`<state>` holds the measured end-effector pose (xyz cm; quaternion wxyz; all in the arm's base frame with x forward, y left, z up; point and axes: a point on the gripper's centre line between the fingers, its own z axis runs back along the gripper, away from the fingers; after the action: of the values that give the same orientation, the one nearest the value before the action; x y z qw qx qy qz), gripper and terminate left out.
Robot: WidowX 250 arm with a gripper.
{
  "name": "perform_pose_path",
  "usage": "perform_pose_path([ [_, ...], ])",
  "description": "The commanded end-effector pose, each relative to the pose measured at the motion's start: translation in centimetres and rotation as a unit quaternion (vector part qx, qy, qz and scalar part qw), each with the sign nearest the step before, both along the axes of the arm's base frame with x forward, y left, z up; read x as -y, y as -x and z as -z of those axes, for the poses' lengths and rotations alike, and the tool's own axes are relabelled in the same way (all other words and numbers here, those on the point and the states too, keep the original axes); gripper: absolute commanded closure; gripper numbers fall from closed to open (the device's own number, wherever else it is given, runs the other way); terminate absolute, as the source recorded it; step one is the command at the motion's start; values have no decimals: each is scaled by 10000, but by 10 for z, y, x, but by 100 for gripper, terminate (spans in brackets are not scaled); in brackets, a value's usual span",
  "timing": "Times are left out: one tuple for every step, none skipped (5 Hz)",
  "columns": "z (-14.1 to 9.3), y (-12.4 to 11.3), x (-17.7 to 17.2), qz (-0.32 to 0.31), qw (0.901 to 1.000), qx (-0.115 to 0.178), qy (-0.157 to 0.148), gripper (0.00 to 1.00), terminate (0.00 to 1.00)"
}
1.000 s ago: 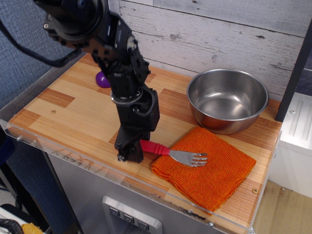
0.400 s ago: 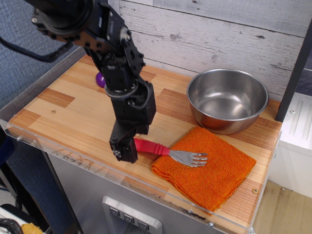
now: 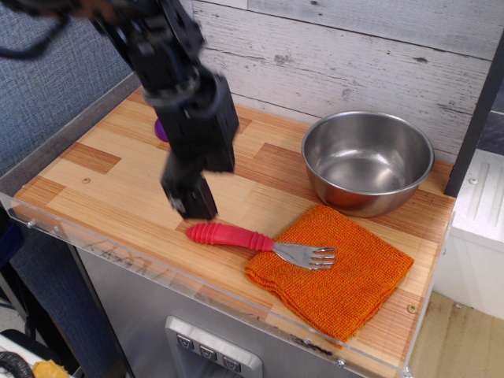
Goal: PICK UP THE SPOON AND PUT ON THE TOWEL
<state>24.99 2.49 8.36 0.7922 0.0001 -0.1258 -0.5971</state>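
Spoon (image 3: 256,242) lies released, tined head on towel (image 3: 339,272), handle on table (image 3: 102,185); gripper (image 3: 189,198) hovers clear, jaw state indiscernible

Bright, even light; the arm (image 3: 169,87) is motion-blurred, everything else sharp.

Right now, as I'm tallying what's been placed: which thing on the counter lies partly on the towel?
The spoon: its silver tined head rests on the orange towel, its red handle on the wood. The steel bowl sits behind the towel.
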Motion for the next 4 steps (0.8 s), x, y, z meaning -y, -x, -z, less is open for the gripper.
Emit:
perform_pose_path([
  [-60,14,-27,-476,9961,730,145,0,0],
  [-66,19,-35,-765,9932,866,120,0,0],
  [-66,19,-35,-765,9932,866,120,0,0],
  [-66,19,-35,-765,9932,866,120,0,0],
])
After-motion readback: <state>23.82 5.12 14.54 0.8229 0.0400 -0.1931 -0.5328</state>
